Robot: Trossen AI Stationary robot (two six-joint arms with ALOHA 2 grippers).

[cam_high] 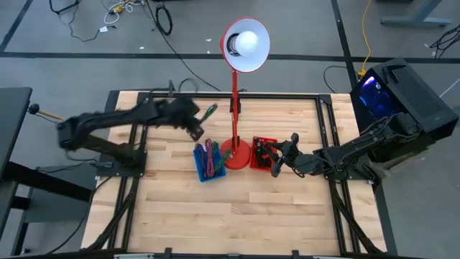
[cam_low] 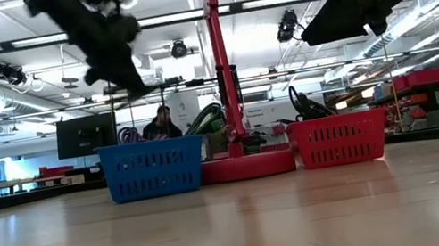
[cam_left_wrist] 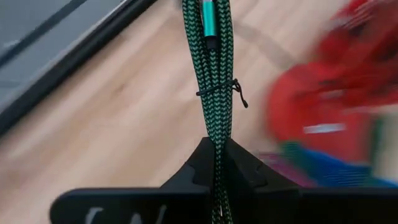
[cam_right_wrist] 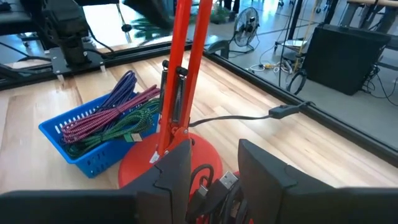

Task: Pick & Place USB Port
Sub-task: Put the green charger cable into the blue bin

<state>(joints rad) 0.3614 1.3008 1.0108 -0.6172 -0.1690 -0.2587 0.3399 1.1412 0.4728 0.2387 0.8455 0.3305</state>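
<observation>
My left gripper [cam_high: 195, 124] hovers just past the far-left corner of the blue basket [cam_high: 208, 162] and is shut on a bundled green braided USB cable [cam_left_wrist: 213, 93]. A black twist tie [cam_left_wrist: 219, 91] binds the bundle, and a green plug [cam_left_wrist: 207, 23] shows near its far end. The blue basket [cam_right_wrist: 93, 134] holds purple, pink and green cable bundles. My right gripper [cam_right_wrist: 214, 171] is open above the red basket [cam_high: 263, 154], over black cables with a USB plug [cam_right_wrist: 227, 180]. My left gripper pinches the green cable bundle [cam_left_wrist: 216, 152] between its two fingers, several strands together, at the end away from the plug. The bundle runs straight out past the fingertips, along the fingers. In the high view the cable [cam_high: 209, 111] is lifted clear of the table and baskets.
A red desk lamp stands between the two baskets, its round base [cam_high: 236, 155] on the table and its pole [cam_low: 220, 59] rising high. The lamp's black cord [cam_right_wrist: 249, 116] trails toward the far edge. A black frame [cam_high: 215, 94] borders the wooden table. People stand in the room beyond.
</observation>
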